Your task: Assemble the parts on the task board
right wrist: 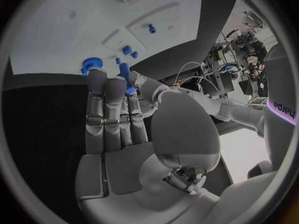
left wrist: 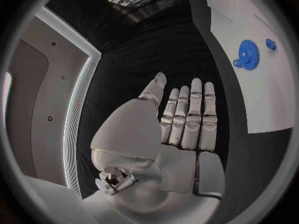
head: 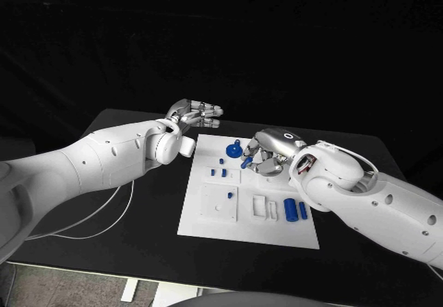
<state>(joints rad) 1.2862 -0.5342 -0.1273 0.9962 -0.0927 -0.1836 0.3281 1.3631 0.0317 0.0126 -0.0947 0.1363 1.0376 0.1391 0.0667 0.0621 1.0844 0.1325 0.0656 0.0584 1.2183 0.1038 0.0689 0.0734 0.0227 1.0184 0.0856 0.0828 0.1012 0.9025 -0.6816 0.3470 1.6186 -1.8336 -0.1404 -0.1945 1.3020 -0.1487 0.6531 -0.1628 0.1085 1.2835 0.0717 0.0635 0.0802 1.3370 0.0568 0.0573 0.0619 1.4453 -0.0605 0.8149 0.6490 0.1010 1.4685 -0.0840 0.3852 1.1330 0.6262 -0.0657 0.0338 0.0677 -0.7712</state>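
Right hand (head: pixel 265 152) pinches blue peg (head: pixel 246 162) above task board (head: pixel 208 217).

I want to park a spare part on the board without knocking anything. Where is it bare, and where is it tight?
Bare: the task board along its near edge, below the recessed slots and the two blue cylinders. Tight: the far end, where the right hand holds a blue part beside the blue gear.

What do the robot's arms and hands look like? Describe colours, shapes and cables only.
Both arms are smooth, rounded white shells with small dark dots. The left hand and right hand are silver metal with jointed fingers. Thin white cables trail beside the left arm.
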